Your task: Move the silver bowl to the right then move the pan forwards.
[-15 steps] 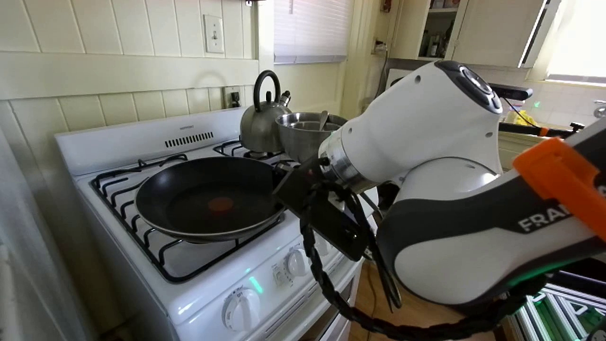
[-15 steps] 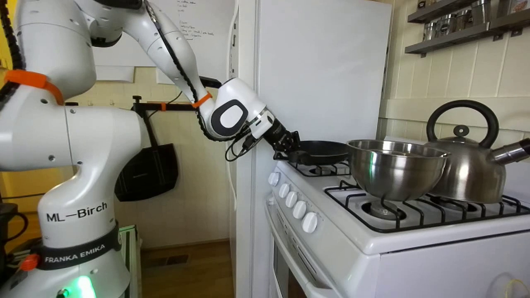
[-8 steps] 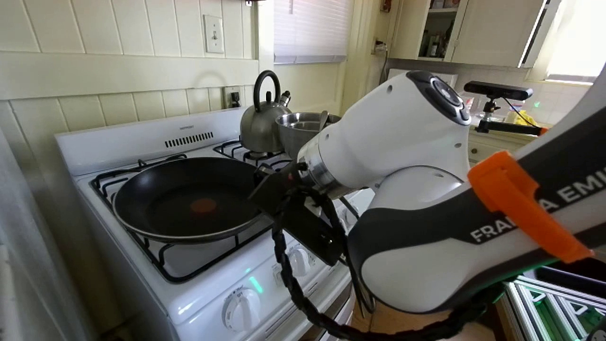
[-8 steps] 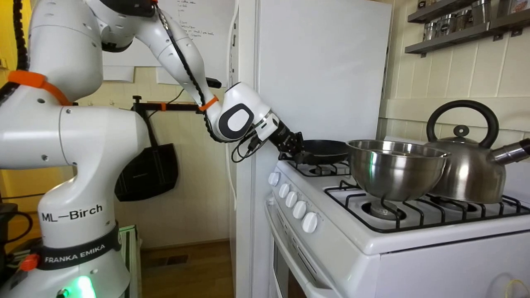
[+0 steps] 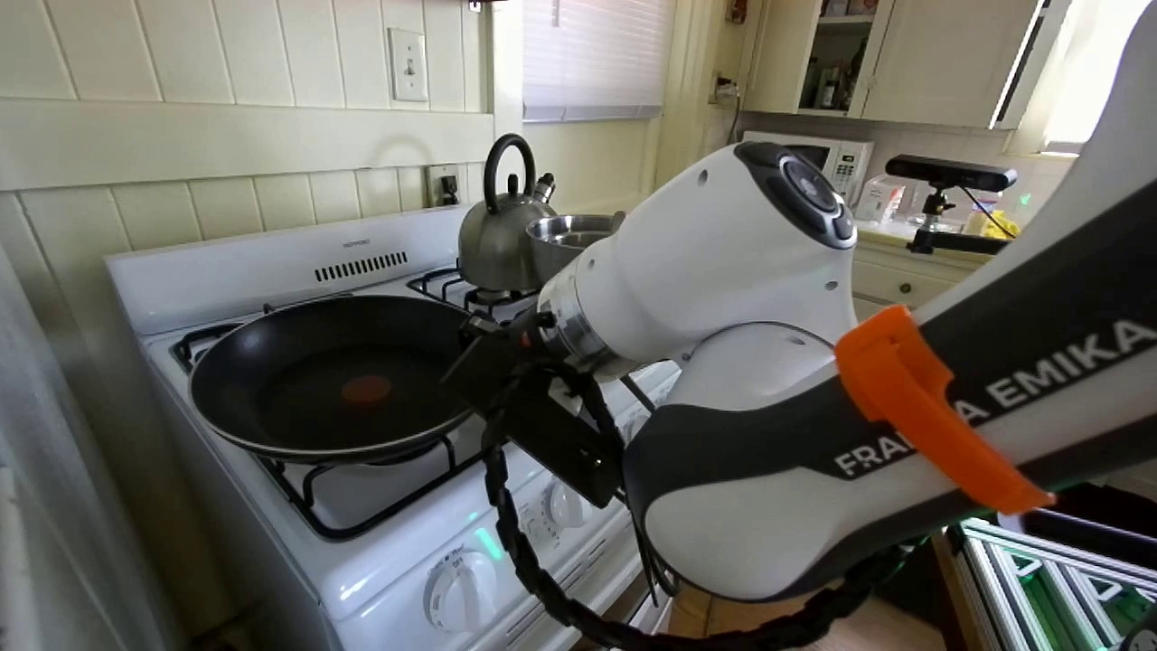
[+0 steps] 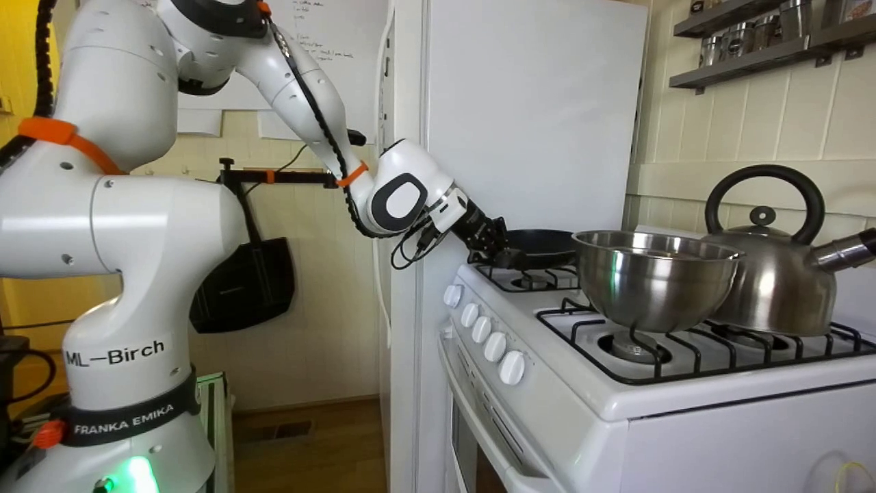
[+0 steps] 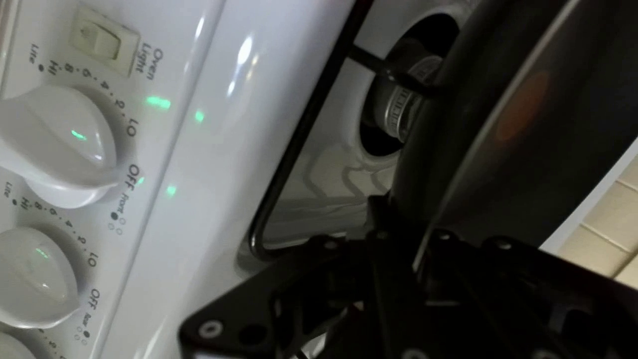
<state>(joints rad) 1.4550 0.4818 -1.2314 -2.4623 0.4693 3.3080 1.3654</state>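
Observation:
The black pan (image 5: 298,362) with its reddish centre spot is over the burner grate; whether it rests fully on it, I cannot tell. It also shows in an exterior view (image 6: 547,246) and the wrist view (image 7: 573,119). My gripper (image 7: 411,224) is shut on the pan's edge, and the rim runs between its fingers. The gripper also shows at the pan's near side in an exterior view (image 6: 505,252). The pan's handle is not clearly visible. The silver bowl (image 6: 653,287) stands on another burner, partly hidden by my arm in an exterior view (image 5: 556,249).
A steel kettle (image 6: 773,287) with a black handle stands beside the bowl. The white stove (image 5: 380,579) has knobs along its front. A tall white panel (image 6: 534,116) stands behind the pan. A panelled wall (image 5: 226,145) rises behind the stove.
The pan and my gripper have moved together, leftward in an exterior view where the pan shows large, and slightly rightward and away in an exterior view. The bowl and kettle have stayed put.

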